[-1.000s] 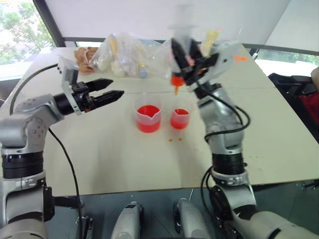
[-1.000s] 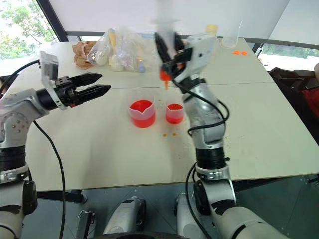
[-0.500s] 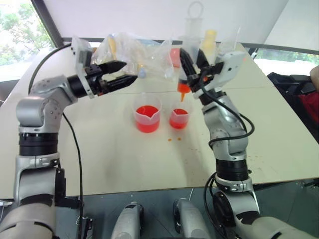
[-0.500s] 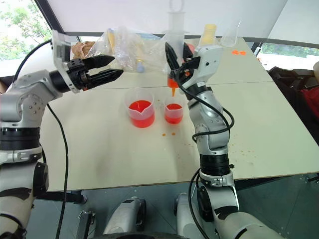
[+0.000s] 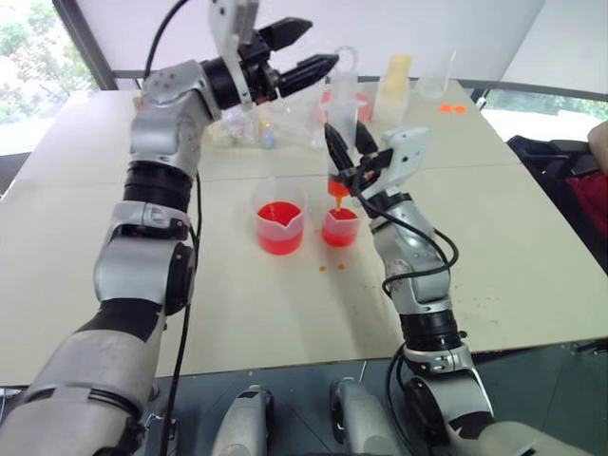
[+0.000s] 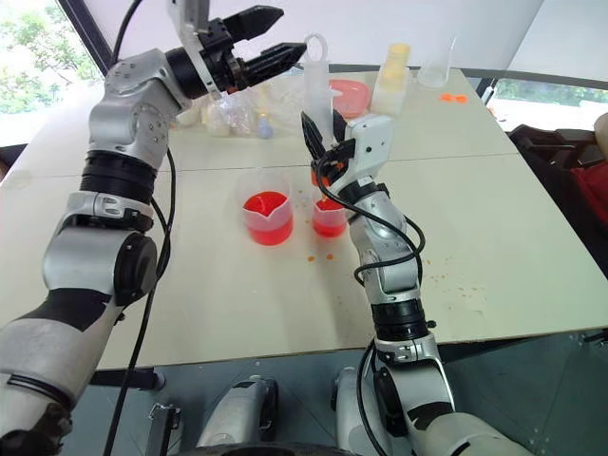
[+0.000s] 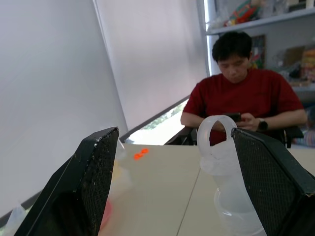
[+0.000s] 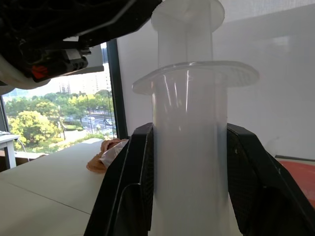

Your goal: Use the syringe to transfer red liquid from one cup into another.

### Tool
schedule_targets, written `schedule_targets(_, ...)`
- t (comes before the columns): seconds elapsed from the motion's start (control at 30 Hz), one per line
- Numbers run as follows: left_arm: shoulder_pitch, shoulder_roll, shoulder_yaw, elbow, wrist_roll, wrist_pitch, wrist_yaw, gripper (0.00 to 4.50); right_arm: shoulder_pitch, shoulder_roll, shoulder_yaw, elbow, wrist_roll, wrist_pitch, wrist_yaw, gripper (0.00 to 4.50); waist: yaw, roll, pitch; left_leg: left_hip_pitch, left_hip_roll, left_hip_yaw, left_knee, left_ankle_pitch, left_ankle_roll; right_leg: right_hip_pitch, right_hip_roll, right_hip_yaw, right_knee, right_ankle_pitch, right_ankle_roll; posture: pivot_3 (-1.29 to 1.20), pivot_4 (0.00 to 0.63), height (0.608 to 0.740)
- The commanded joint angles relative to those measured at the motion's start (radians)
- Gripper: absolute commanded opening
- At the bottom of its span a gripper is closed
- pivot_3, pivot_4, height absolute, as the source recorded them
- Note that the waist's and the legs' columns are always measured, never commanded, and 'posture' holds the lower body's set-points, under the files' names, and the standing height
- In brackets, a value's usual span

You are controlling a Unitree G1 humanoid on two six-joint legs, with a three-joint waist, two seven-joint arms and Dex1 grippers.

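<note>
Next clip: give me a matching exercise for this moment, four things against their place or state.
Things:
1. syringe
2. larger beaker
3. smaller cup
4. left gripper

Places or states:
A. directly below the orange tip
B. open, raised beside the plunger ring
C. upright, barrel clamped in the right gripper
D. on the table, on the robot's left of the other container

Pairs: 1-C, 2-D, 3-A, 4-B
</note>
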State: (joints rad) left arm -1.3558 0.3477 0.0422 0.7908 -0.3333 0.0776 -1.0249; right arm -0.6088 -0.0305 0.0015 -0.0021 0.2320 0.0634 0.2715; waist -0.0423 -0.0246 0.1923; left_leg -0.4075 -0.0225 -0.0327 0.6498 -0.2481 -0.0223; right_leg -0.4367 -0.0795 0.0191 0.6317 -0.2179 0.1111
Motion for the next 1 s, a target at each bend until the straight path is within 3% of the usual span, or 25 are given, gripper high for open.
schedule_targets(0.03, -0.059, -0.004, -0.014, 0.040, 0.049, -0.089, -0.017, 3.83, -0.003, 0.002, -0.001, -0.033, -0.007, -0.034, -0.005, 1.40, 0.000, 0.000, 0.000, 0.000, 0.000, 0.000, 0.000, 0.000, 0.000, 0.000, 0.000, 0.000, 0.000, 0.000, 0.000, 0.00, 0.150, 0.740)
schedule_targets(0.3, -0.104, -0.020, -0.006, 0.150, 0.094, -0.162, 0.001, 3.83, 0.009, 0.004, 0.009, -0.043, -0.021, -0.040, -0.006, 1.40, 0.000, 0.000, 0.000, 0.000, 0.000, 0.000, 0.000, 0.000, 0.000, 0.000, 0.000, 0.000, 0.000, 0.000, 0.000, 0.00, 0.150, 0.740)
schedule_targets(0.43, -0.129, -0.055, -0.059, 0.211, 0.187, -0.253, 0.061, 3.83, 0.029, -0.003, 0.044, -0.045, -0.058, -0.059, 0.008, 1.40, 0.003, 0.000, 0.000, 0.000, 0.000, 0.000, 0.000, 0.000, 0.000, 0.000, 0.000, 0.000, 0.000, 0.000, 0.000, 0.00, 0.150, 0.740)
schedule_targets(0.53, -0.138, -0.075, -0.055, 0.226, 0.196, -0.282, 0.053, 2.98, 0.030, 0.000, 0.049, -0.047, -0.064, -0.065, 0.007, 1.40, 0.004, 0.000, 0.000, 0.000, 0.000, 0.000, 0.000, 0.000, 0.000, 0.000, 0.000, 0.000, 0.000, 0.000, 0.000, 0.00, 0.150, 0.740)
schedule_targets(0.73, -0.139, -0.096, -0.044, 0.228, 0.192, -0.289, 0.019, 0.18, 0.029, 0.004, 0.052, -0.046, -0.073, -0.070, 0.003, 1.40, -0.002, 0.000, 0.000, 0.000, 0.000, 0.000, 0.000, 0.000, 0.000, 0.000, 0.000, 0.000, 0.000, 0.000, 0.000, 0.00, 0.150, 0.740)
schedule_targets(1.0, -0.071, -0.115, -0.061, 0.149, 0.170, -0.234, -0.088, 0.03, 0.009, -0.004, 0.033, -0.059, -0.073, -0.068, -0.004, 1.40, -0.001, 0.000, 0.000, 0.000, 0.000, 0.000, 0.000, 0.000, 0.000, 0.000, 0.000, 0.000, 0.000, 0.000, 0.000, 0.00, 0.150, 0.740)
